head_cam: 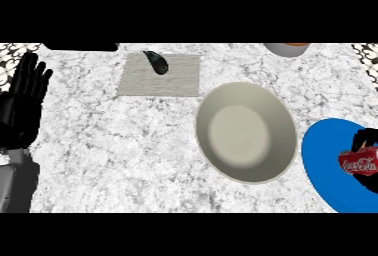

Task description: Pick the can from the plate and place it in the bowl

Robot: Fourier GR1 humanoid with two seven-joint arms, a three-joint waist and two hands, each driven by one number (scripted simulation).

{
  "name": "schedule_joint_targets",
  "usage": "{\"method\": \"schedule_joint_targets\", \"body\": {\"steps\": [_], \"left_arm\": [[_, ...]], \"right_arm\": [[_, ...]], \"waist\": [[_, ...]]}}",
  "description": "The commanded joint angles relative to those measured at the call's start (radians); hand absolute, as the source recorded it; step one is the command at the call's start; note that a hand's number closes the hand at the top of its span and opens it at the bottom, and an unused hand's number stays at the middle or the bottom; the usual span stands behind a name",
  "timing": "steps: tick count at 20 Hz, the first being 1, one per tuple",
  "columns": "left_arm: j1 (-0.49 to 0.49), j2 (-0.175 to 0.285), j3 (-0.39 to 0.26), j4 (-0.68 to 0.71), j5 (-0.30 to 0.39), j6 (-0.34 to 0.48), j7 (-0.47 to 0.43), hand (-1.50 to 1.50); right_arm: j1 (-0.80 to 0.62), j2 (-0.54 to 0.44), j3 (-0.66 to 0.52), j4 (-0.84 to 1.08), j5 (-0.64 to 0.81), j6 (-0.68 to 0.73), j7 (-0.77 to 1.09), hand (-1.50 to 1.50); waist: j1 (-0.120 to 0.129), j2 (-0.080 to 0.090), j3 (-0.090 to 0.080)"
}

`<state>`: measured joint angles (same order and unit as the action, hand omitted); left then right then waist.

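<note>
at the plate [321,150], right hand [365,139] clasps can [358,162].

Left hand [18,105] rests open at the left edge, fingers up; right hand [365,140] curls round the can [359,162].

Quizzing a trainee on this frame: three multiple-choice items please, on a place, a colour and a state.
1. Where is the can from the bowl? A inside; B right of it; C left of it.
2. The plate is: A blue; B green; C white.
3. The right hand is: A open; B shut on the can; C shut, empty.
B: it is over the plate, right of the bowl. A: its surface is blue. B: fingers curl round the can.
</note>
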<state>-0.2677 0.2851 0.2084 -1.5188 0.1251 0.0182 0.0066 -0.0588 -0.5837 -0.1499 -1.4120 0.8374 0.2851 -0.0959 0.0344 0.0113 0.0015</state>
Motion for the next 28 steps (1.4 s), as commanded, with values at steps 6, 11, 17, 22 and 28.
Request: {"method": "schedule_joint_targets", "body": {"steps": [6, 11, 17, 22, 28], "left_arm": [[-0.051, -0.030, -0.053, 0.001, -0.001, -0.022, -0.008, 0.00], [-0.077, -0.019, -0.038, 0.022, 0.004, -0.020, 0.002, 0.00], [-0.068, -0.008, -0.025, 0.029, 0.011, -0.027, 0.004, 0.00], [-0.063, -0.021, -0.032, 0.050, -0.006, -0.013, -0.012, 0.00], [-0.047, -0.021, -0.028, 0.052, -0.013, -0.006, -0.016, 0.00]], "right_arm": [[-0.232, -0.279, 0.023, 0.247, -0.003, 0.043, -0.458, 1.50], [-0.379, -0.339, -0.039, 0.435, -0.036, -0.033, -0.654, 1.50], [-0.527, -0.397, -0.089, 0.606, -0.155, 0.053, -0.917, 1.50], [-0.663, -0.426, -0.079, 0.677, -0.255, 0.171, -1.010, 1.50], [-0.757, -0.408, -0.005, 0.695, -0.374, 0.360, -0.978, 1.50]], "waist": [[0.102, 0.038, 0.009], [0.090, 0.032, 0.008], [0.083, 0.023, 0.006], [0.057, 0.013, 0.002], [0.046, 0.004, -0.002]]}}
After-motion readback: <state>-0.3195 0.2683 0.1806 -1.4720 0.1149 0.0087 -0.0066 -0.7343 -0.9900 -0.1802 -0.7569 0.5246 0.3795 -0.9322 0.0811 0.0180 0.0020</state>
